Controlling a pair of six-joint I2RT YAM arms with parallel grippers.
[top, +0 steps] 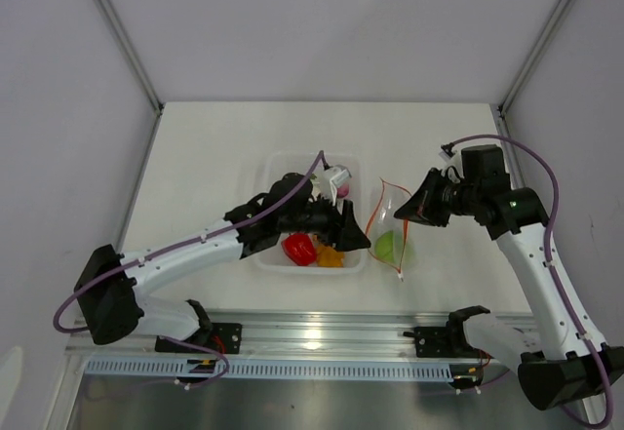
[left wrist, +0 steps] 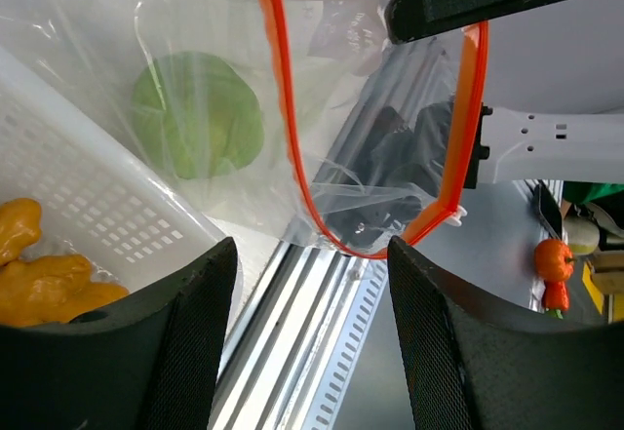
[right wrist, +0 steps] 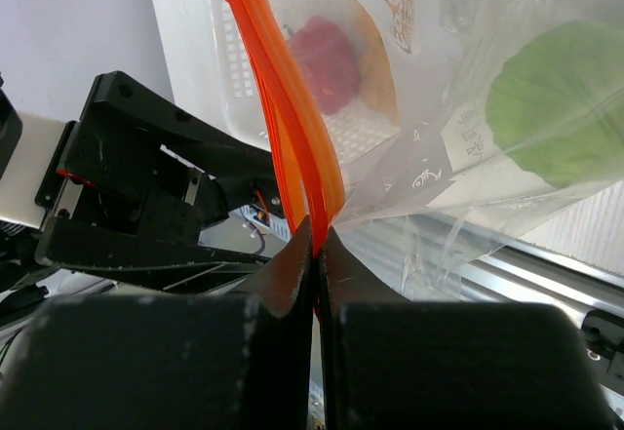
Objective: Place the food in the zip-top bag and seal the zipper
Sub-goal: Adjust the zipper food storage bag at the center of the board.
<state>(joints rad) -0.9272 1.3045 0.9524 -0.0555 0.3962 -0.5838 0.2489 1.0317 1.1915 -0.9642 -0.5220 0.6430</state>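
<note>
The clear zip-top bag [top: 388,223] stands right of the white tray [top: 270,178], its orange-red zipper [top: 374,213] gaping open. A green cabbage [top: 389,247] lies inside it, also in the left wrist view [left wrist: 199,113] and right wrist view [right wrist: 558,100]. My right gripper [top: 413,211] is shut on the zipper strip [right wrist: 292,108] at the bag's right side. My left gripper [top: 358,240] is open and empty at the bag's mouth, over the tray's right edge. A red bell pepper [top: 298,248] and an orange-yellow lumpy piece [top: 330,256] lie in the tray. A pink piece [top: 342,191] shows behind the left wrist.
The tray [left wrist: 88,196] sits left of the bag in the left wrist view, with the orange-yellow piece [left wrist: 39,284] in it. The aluminium rail [top: 322,331] runs along the near table edge. Grey walls enclose the table.
</note>
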